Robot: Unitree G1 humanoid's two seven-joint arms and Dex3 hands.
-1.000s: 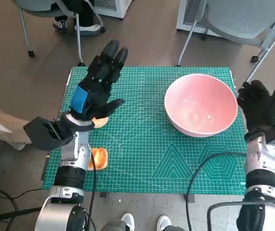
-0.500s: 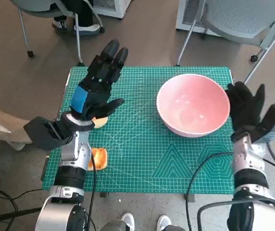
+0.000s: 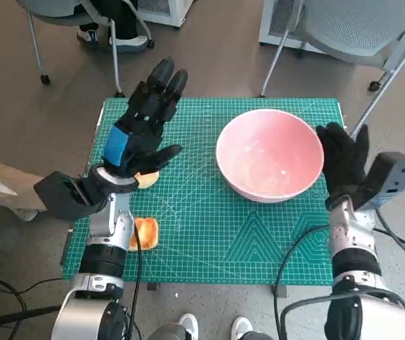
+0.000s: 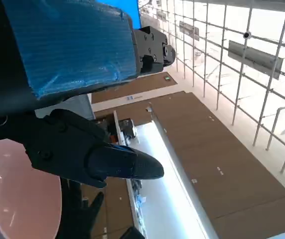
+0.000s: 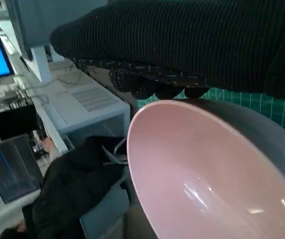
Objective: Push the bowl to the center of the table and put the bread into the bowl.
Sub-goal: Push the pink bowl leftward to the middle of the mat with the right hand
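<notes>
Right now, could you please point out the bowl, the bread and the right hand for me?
bowl (image 3: 270,152): head view, its pink inside.
bread (image 3: 146,232): head view, the orange slice's top beside the left forearm.
right hand (image 3: 343,159): head view, the glove's back.

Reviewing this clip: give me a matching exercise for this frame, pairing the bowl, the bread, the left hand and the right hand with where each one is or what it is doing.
Things:
1. bowl
2. bread
3. left hand
4. right hand

States:
A. raised over the mat, fingers apart, holding nothing
B. flat against the bowl's outer side
C. pink, empty, upright on the green mat
D. lying on the mat beside the left forearm

Pairs: 1-C, 2-D, 3-A, 4-B
</notes>
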